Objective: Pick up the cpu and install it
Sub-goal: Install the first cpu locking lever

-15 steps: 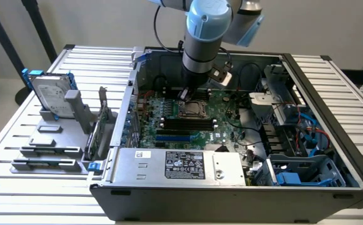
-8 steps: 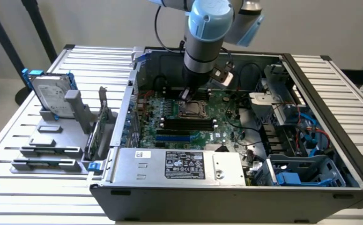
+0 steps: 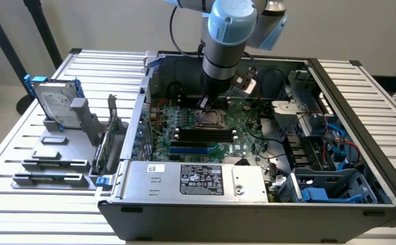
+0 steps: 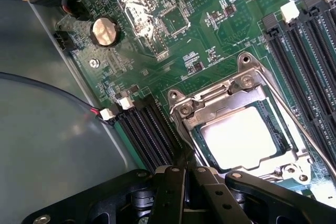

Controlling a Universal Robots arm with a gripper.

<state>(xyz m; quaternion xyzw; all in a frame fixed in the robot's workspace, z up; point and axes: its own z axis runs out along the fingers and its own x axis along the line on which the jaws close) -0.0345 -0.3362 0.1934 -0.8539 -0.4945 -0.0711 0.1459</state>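
No legible text on power supply label [image 3: 201, 179] or motherboard [image 4: 210, 40]

The end effector [image 4: 185, 174] overlaps the edge of the socket frame [image 4: 220, 100].

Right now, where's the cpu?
The cpu sits in the motherboard socket, mid-case in the exterior view, between memory slots, directly under the end effector.

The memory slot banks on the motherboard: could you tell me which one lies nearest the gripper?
In the wrist view, the black bank with white end clips, beside the CPU socket, reaches right up to the gripper; the other bank sits beyond the socket.
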